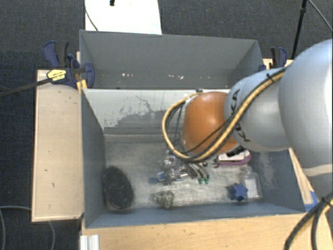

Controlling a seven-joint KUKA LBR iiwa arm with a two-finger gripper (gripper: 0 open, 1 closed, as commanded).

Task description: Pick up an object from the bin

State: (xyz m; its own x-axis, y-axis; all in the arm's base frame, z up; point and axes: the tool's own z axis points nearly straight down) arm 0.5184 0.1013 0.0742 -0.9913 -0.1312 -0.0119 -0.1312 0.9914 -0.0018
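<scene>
My gripper [174, 172] hangs low over the middle of the bin floor, below the orange wrist cover. Its metal parts sit close above a small blue piece [157, 179] just to its left. A small grey-green lump [165, 199] lies on the floor right in front of the gripper, apart from it. A few green-tipped bits [203, 179] show at the gripper's right side.
A dark oval brush-like object [117, 187] lies in the front left corner. A blue toy piece [238, 192] sits front right beside a clear packet [252, 185]. A white and pink flat thing [233, 159] lies under the arm at the right.
</scene>
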